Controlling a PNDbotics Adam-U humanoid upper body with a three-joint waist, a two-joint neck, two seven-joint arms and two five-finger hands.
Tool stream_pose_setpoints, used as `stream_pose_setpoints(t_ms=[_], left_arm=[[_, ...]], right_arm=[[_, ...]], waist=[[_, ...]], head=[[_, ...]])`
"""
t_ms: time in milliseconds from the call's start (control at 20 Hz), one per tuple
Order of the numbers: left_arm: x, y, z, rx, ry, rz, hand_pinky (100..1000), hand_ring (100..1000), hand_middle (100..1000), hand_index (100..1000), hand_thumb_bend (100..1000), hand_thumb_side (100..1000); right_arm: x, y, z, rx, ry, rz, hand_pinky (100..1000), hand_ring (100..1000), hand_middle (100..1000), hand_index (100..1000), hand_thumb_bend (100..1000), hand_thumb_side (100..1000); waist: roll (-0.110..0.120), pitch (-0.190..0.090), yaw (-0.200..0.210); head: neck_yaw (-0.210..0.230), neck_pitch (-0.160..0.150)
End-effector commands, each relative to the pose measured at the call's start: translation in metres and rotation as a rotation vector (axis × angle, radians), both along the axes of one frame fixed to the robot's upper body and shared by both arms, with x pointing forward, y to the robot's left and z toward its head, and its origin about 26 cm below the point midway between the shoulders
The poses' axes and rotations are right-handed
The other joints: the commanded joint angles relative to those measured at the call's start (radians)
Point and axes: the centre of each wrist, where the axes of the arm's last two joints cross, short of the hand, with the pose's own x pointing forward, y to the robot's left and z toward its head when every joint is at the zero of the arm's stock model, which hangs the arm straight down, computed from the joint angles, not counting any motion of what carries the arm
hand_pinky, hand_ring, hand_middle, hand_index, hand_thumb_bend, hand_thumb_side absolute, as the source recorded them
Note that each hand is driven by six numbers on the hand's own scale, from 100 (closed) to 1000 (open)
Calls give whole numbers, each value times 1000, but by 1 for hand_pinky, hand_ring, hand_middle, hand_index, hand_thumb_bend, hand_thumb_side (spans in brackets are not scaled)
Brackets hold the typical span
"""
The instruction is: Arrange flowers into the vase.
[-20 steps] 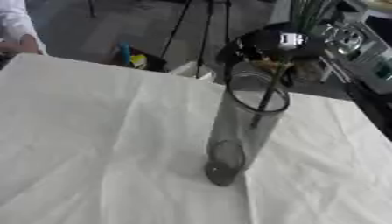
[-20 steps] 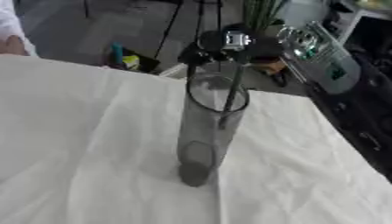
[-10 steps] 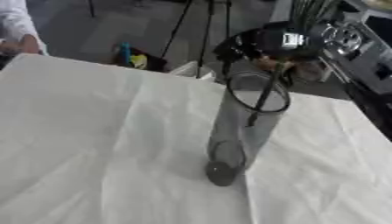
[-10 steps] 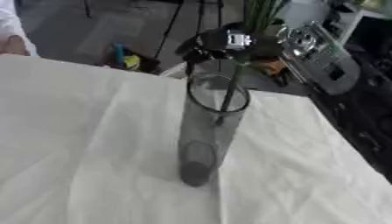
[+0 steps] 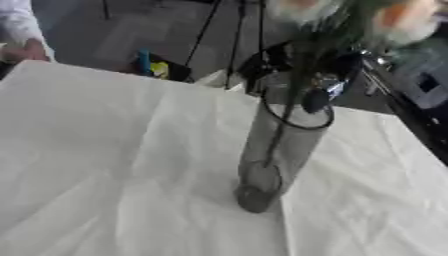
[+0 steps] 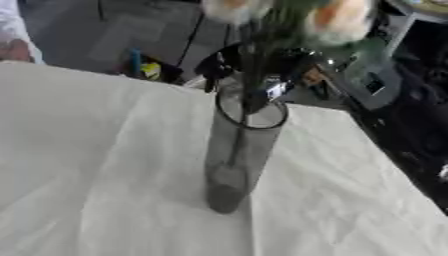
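The tall smoky-grey glass cylinder vase stands upright on the creased white tablecloth. The pale orange-centred flowers have stems already down inside. The robot's black right hand sits behind the rim — probably steadying the stems — finger state unclear.

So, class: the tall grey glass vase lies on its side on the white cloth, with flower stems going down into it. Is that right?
Not quite. The vase stands upright on the white cloth, as the left eye view shows. The flower stems do go down into it, with pale blooms above its rim.
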Motion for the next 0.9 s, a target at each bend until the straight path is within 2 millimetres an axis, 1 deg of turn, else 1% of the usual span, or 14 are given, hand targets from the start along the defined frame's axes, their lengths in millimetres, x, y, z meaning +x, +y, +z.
stream_pose_setpoints(t_ms=[50, 300, 350, 400, 450, 500, 750, 850, 900], left_arm=[[-2, 0, 8, 22, -25, -6, 529, 674, 693, 885, 100, 1000], [-2, 0, 8, 22, -22, -6, 528, 674, 694, 885, 100, 1000], [-2, 0, 8, 22, -22, -6, 528, 674, 694, 885, 100, 1000], [-2, 0, 8, 21, -21, -6, 528, 675, 694, 885, 100, 1000], [-2, 0, 7, 21, -20, -6, 528, 675, 694, 885, 100, 1000], [-2, 0, 7, 20, -20, -5, 528, 675, 694, 885, 100, 1000], [-2, 0, 7, 20, -18, -5, 527, 675, 695, 885, 100, 1000], [-3, -1, 6, 20, -18, -6, 527, 675, 695, 885, 100, 1000], [-3, -1, 6, 21, -17, -7, 526, 675, 695, 885, 100, 1000]], right_arm=[[-3, -3, 12, -39, -44, -20, 1000, 1000, 768, 1000, 1000, 576], [-4, -2, 10, -42, -34, -21, 1000, 1000, 752, 997, 996, 618], [-5, -3, 11, -38, -36, -23, 1000, 1000, 744, 991, 972, 630], [-5, -4, 13, -32, -36, -25, 1000, 1000, 718, 968, 922, 679], [-6, -6, 15, -17, -37, -29, 1000, 1000, 669, 927, 861, 726], [-6, -9, 17, -4, -36, -36, 1000, 1000, 637, 894, 838, 742], [-7, -14, 19, 6, -30, -62, 1000, 1000, 619, 869, 818, 744], [-7, -14, 19, 0, -32, -66, 1000, 1000, 618, 868, 811, 748], [-7, -14, 18, -2, -32, -66, 1000, 1000, 623, 881, 819, 767]], waist=[[-12, -35, -2], [-12, -34, -4], [-11, -34, -5], [-10, -34, -5], [-8, -33, -6], [-7, -33, -7], [1, -31, -7], [3, -29, -7], [3, -28, -7]], head=[[-3, -9], [-2, -10], [0, -10], [0, -9], [1, -8], [2, -8], [0, -8], [-2, -7], [-2, -7]])
